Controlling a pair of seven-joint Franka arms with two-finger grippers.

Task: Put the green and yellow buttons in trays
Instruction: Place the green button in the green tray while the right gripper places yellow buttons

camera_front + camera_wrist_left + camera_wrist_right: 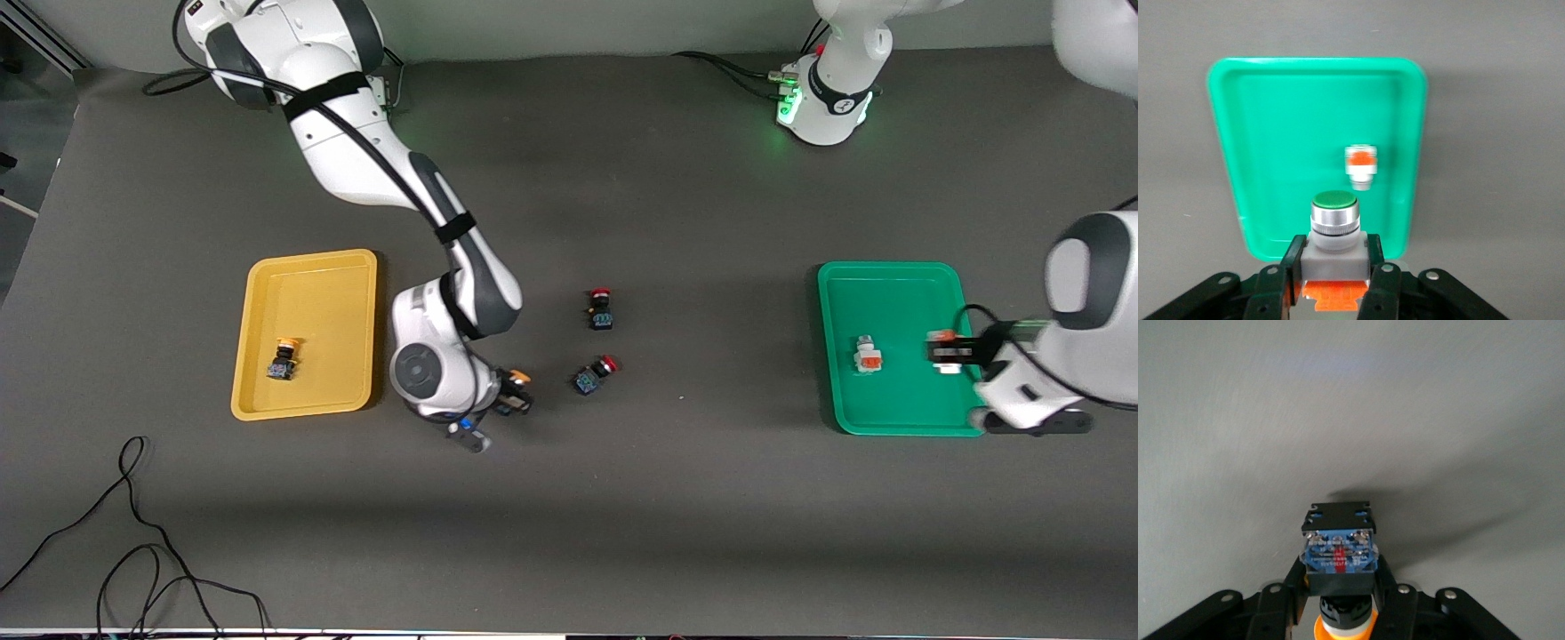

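Note:
My right gripper (514,393) is shut on a yellow-capped black-blue button (1338,550) over bare table between the yellow tray (320,293) and the red buttons. A second yellow-capped button (284,359) lies in the yellow tray. My left gripper (945,352) is shut on a white-bodied button with a green cap and orange block (1335,230), over the part of the green tray (889,298) toward the left arm's end of the table. Another white and orange button (867,354) lies in the green tray; it also shows in the left wrist view (1360,167).
Two red-capped black-blue buttons (602,309) (594,374) lie on the table's middle, beside my right gripper. Black cables (133,551) trail near the front edge at the right arm's end.

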